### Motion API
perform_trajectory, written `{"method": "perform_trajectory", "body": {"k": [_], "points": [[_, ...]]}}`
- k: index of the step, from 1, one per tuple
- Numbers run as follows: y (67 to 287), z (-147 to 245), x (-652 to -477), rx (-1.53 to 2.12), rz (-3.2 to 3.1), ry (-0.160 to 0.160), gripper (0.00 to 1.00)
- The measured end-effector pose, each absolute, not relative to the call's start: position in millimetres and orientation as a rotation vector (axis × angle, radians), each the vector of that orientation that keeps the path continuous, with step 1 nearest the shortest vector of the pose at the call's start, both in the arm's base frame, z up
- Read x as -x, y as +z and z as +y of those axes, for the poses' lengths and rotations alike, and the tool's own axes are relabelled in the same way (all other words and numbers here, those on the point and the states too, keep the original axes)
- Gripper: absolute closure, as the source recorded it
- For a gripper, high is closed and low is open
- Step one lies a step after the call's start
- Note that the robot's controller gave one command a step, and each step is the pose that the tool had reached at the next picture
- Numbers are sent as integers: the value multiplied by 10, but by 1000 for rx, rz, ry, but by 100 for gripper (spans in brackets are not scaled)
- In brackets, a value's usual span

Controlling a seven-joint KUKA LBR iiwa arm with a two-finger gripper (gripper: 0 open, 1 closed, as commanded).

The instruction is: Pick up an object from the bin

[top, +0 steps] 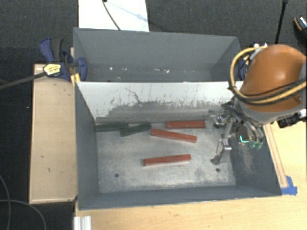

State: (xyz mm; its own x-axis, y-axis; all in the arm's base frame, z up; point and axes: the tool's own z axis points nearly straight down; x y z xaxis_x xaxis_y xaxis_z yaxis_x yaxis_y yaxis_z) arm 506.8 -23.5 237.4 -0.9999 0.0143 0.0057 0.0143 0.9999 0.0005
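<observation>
A grey metal bin (158, 195) sits before us, its floor scuffed and scratched pale toward the back wall; the arm comes in from the right under its orange cover (271, 78), looped with yellow and black cables (240, 87); the gripper (218, 158) hangs low in the right part of the bin, near the right wall, above bare floor; we cannot tell whether it is spread or closed; three red-brown bars lie loose to its left; the upper bar (186, 124) lies near the back wall, its right end close to the wrist parts; the middle bar (173, 135) lies just below it, slightly tilted; the lower bar (167, 160) lies alone mid-floor, its right end near the gripper yet not touching it; further left, along the back wall, rest two dark green bars (135, 128), well apart from the gripper
</observation>
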Motion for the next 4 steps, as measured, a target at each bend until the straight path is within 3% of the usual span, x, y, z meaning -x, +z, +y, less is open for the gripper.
{"method": "perform_trajectory", "body": {"k": [1,2,3,4], "points": [[1163,72,-5897,-414,-3116,-2,0],[676,788,-5088,-605,-3075,-8,0],[705,744,-5132,-596,-3087,-1,100],[2402,850,-5243,-601,-3095,0,100]]}}
